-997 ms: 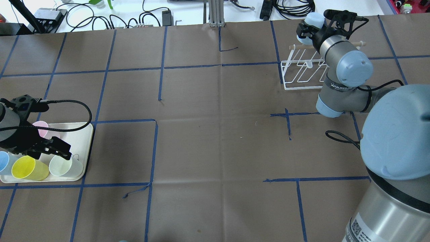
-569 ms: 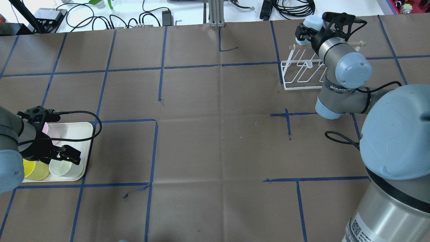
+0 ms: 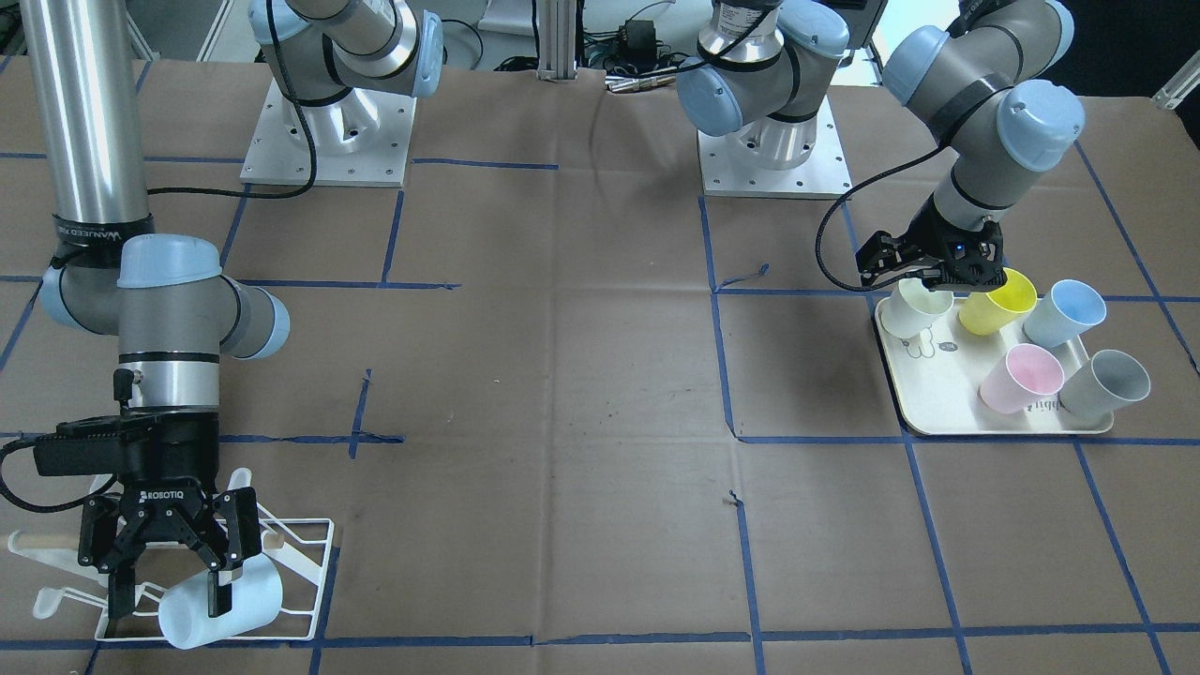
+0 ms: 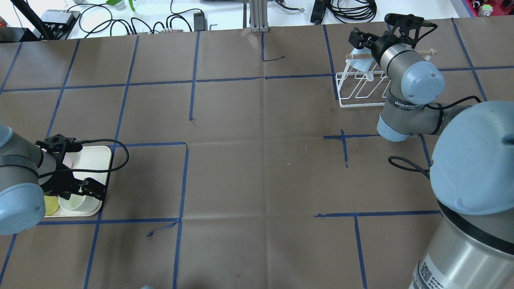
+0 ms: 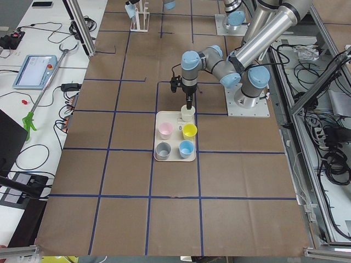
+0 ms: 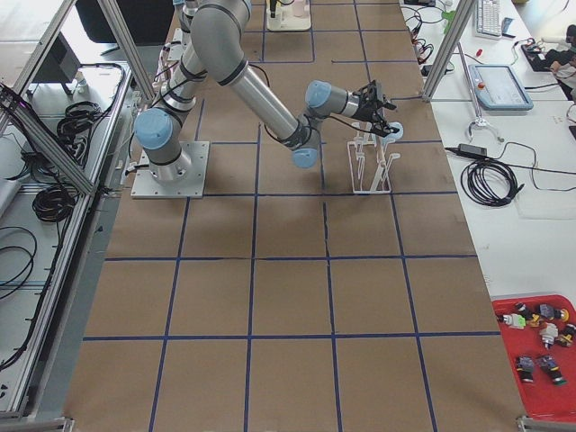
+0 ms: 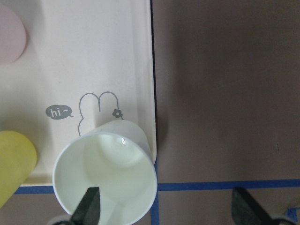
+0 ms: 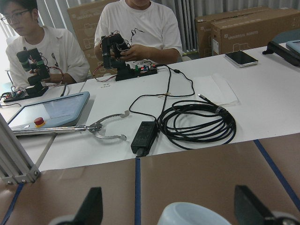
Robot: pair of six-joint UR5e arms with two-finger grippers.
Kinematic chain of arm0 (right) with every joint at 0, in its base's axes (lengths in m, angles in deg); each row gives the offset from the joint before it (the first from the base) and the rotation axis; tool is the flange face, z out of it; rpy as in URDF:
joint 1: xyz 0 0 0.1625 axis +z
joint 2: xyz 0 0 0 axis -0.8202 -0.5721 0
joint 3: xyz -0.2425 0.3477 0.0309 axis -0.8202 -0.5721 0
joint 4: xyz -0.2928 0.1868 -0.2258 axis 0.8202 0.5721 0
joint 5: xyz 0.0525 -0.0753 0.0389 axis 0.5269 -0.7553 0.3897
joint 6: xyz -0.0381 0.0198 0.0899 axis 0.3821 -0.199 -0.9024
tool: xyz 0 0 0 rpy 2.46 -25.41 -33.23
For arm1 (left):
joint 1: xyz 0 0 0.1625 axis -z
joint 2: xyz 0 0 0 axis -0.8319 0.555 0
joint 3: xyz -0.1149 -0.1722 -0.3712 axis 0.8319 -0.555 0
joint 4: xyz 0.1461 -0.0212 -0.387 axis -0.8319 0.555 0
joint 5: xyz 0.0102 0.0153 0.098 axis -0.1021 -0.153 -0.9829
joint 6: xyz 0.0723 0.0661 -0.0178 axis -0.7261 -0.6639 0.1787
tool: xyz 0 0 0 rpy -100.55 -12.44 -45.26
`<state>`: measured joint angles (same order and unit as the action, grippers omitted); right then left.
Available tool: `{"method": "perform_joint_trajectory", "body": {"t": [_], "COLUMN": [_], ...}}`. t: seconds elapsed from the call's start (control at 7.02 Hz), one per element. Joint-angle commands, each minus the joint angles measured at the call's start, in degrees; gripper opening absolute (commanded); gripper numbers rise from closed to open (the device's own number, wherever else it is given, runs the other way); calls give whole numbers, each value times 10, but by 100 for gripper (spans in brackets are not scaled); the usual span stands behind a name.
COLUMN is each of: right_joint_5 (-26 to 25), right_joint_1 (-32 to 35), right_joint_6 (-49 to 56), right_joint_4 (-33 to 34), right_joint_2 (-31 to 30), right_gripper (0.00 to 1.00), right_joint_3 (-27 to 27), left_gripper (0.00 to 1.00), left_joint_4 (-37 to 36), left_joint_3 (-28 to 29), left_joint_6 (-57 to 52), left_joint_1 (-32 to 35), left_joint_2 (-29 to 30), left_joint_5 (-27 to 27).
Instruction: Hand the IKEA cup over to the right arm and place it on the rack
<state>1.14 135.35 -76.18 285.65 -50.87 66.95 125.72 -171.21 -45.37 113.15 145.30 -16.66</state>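
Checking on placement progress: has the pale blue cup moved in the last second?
Yes. In the overhead view the pale blue cup has shifted down-left, from beyond the wooden dowel of the rack to the dowel's left end.

We've got a cream tray (image 3: 937, 403) with a grey bunny outline (image 7: 98, 112) and grey "hi" bubble (image 7: 59, 111). On the tray: off-white cup (image 3: 914, 309), yellow cup (image 3: 998, 302), light-blue cup (image 3: 1064, 314), pink cup (image 3: 1022, 377), grey cup (image 3: 1106, 386). Well apart from the tray: white wire rack (image 3: 291, 553), pale blue IKEA cup (image 3: 220, 605) at it. Table paper (image 3: 562, 394) brown, blue tape grid (image 3: 722, 356).
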Motion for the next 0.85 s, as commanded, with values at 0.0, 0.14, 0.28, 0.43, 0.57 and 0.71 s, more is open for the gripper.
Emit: {"method": "perform_joint_trajectory", "body": {"t": [0.0, 0.14, 0.28, 0.43, 0.57, 0.71], "right_joint_5": [0, 0, 0, 0, 0, -2], "right_joint_1": [0, 2, 4, 6, 13, 21], "right_joint_6": [0, -1, -5, -5, -6, -6], "right_joint_4": [-1, 0, 0, 0, 0, -1], "right_joint_2": [-6, -10, -17, -25, -38, -56], "right_gripper": [99, 99, 100, 100, 100, 100], "right_joint_3": [-4, -18, -33, -40, -42, -40], "left_gripper": [98, 98, 98, 85, 44, 1], "left_joint_4": [-36, -37, -37, -36, -33, -29], "left_joint_3": [-3, -4, -4, -3, -2, -1], "left_joint_6": [-1, -1, -1, -1, -3, 6], "left_joint_1": [-3, -5, -5, -6, -5, -5], "left_joint_2": [33, 40, 38, 38, 40, 40], "left_joint_5": [-1, -1, -2, -2, -6, -35]}}
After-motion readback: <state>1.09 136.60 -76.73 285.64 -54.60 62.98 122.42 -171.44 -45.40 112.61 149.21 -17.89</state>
